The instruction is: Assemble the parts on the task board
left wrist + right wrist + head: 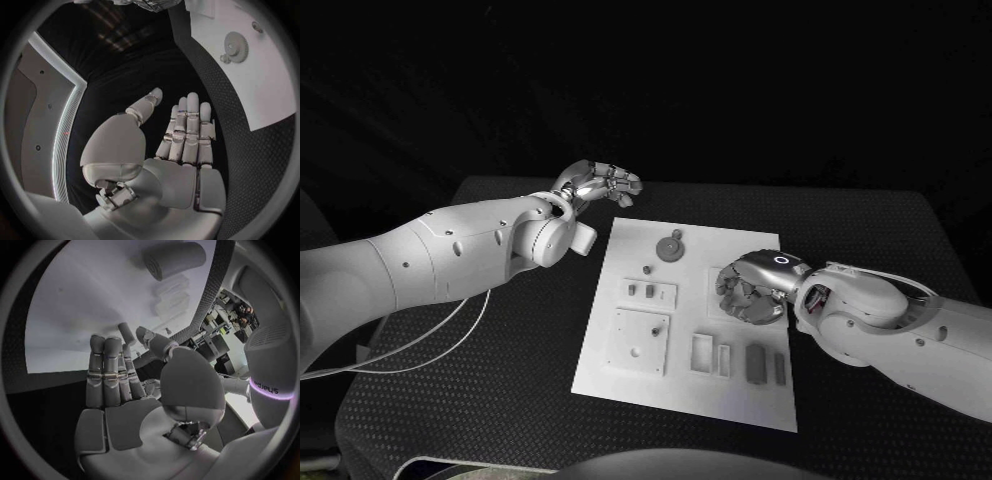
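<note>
The white task board lies in the middle of the black table. A grey gear sits near its far edge, and the left wrist view shows that gear too. Two small grey pieces stand in a square recess, and two dark cylinders lie near the front right. My left hand hovers past the board's far left corner; its fingers are curled and close together, holding nothing. My right hand hangs over the board's right middle, its fingers curled and empty. A grey cylinder lies on the board beyond them.
A square plate with a hole and two narrow slots occupy the board's front half. A white cable loops over the table at the left. Bare black table surrounds the board.
</note>
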{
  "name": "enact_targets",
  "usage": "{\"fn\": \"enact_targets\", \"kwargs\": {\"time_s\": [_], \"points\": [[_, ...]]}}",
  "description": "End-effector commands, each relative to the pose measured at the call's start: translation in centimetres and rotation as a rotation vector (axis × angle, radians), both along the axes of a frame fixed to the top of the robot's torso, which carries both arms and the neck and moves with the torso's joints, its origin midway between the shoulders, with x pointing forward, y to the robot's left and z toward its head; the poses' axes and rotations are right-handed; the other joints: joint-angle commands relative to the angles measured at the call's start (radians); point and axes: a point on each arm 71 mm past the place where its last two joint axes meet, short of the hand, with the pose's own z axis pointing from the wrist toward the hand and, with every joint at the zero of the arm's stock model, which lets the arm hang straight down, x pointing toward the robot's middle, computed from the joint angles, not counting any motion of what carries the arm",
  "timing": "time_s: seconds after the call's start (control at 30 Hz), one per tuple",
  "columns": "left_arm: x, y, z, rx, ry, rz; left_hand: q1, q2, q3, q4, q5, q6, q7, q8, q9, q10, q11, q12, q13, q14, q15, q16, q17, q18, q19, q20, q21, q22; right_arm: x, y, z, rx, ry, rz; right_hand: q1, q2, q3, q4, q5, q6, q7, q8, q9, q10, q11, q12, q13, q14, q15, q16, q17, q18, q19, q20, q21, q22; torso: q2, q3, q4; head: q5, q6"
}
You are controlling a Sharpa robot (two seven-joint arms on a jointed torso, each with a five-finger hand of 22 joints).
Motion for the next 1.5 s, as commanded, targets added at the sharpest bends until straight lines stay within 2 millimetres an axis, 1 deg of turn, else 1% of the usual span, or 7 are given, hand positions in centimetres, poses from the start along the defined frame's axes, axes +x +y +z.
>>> {"fn": "enact_targets", "kwargs": {"time_s": [0.03,0.27,0.37,0.57,1.0,1.17,1.5], "points": [[0.0,-0.3,0.1,-0.013,-0.003,-0.017,-0.007,-0.005,-0.005,0.005,-0.005,-0.006,0.002,-0.001,0.001,-0.004,0.0,0.001,-0.002,0.005,0.0,-0.006,0.002,0.012,-0.002,0.008,-0.007,0.002,-0.1,0.2,-0.1,-0.029,-0.017,0.016,0.008,0.008,0.013,0.002,-0.008,0.018,-0.006,0.012,0.003,0.02,-0.006,0.01,0.004,-0.001,-0.013,0.013,0.003,0.023,0.005,-0.005,0.012,0.023,0.0,-0.0006,-0.0005,0.001,-0.002],[0.0,-0.2,0.1,-0.013,-0.003,-0.017,-0.01,-0.006,-0.007,0.005,-0.005,-0.007,0.002,-0.001,0.002,-0.004,0.001,0.001,-0.002,0.005,0.0,-0.007,0.003,0.011,-0.002,0.008,-0.008,0.002,-0.1,0.4,-0.2,-0.051,-0.05,0.017,0.008,0.026,0.027,0.004,-0.012,0.048,-0.02,0.027,0.008,0.052,-0.019,0.026,0.013,0.001,-0.026,0.041,0.012,0.023,0.014,-0.014,0.038,0.023,0.0,0.0008,-0.0005,0.002,-0.004],[0.0,-0.2,0.1,-0.013,-0.003,-0.016,-0.01,-0.006,-0.008,0.005,-0.005,-0.007,0.002,-0.001,0.002,-0.004,0.001,0.001,-0.002,0.005,0.0,-0.008,0.003,0.012,-0.002,0.008,-0.008,0.002,-0.2,0.5,-0.2,-0.053,-0.053,0.021,0.024,0.05,0.044,-0.005,-0.013,0.071,-0.03,0.039,0.014,0.076,-0.029,0.038,0.021,0.008,-0.035,0.062,0.024,0.023,0.025,-0.023,0.057,0.025,0.0,0.0011,-0.0006,0.0,-0.005],[0.0,-0.2,0.1,-0.013,-0.003,-0.017,-0.011,-0.006,-0.008,0.005,-0.005,-0.007,0.002,-0.001,0.002,-0.005,0.001,0.001,-0.003,0.005,0.0,-0.008,0.004,0.012,-0.002,0.008,-0.008,0.002,-0.3,0.9,-0.2,-0.052,-0.095,0.02,0.022,0.074,0.058,-0.021,-0.013,0.098,-0.041,0.055,0.024,0.104,-0.041,0.051,0.033,0.014,-0.046,0.098,0.047,0.023,0.034,-0.035,0.095,0.024,0.0,0.0011,-0.0012,0.002,-0.008],[0.0,-0.2,0.1,-0.012,-0.004,-0.015,-0.011,-0.005,-0.008,0.005,-0.005,-0.007,0.002,-0.001,0.002,-0.005,0.001,0.001,-0.003,0.005,0.0,-0.009,0.005,0.012,-0.003,0.008,-0.008,0.003,-0.5,1.1,0.3,-0.023,-0.152,0.017,0.015,0.111,0.052,-0.04,-0.013,0.114,-0.049,0.069,0.045,0.13,-0.053,0.064,0.056,0.025,-0.059,0.134,0.07,0.023,0.045,-0.051,0.148,0.022,0.0,-0.0001,-0.0002,0.0,-0.008],[0.0,-0.2,0.1,-0.012,-0.004,-0.014,-0.011,-0.005,-0.008,0.004,-0.005,-0.008,0.002,-0.001,0.002,-0.005,0.001,0.001,-0.003,0.005,0.0,-0.009,0.005,0.012,-0.003,0.008,-0.008,0.003,-1.1,1.0,0.7,0.006,-0.14,0.023,0.013,0.116,0.045,-0.044,-0.013,0.115,-0.05,0.071,0.05,0.133,-0.055,0.066,0.061,0.027,-0.06,0.137,0.073,0.023,0.046,-0.053,0.156,0.022,-0.001,-0.0008,-0.0001,0.0,-0.007],[0.1,-0.1,0.1,-0.011,-0.004,-0.012,-0.011,-0.005,-0.009,0.004,-0.005,-0.008,0.002,0.0,0.002,-0.005,0.001,0.001,-0.003,0.005,0.0,-0.01,0.006,0.012,-0.003,0.008,-0.008,0.003,-1.8,2.3,4.1,0.109,-0.146,0.058,0.011,0.121,0.039,-0.049,-0.013,0.114,-0.05,0.073,0.054,0.134,-0.056,0.067,0.064,0.028,-0.061,0.139,0.074,0.023,0.045,-0.055,0.161,0.021,-0.001,-0.0003,-0.0009,0.008,-0.008]]}}
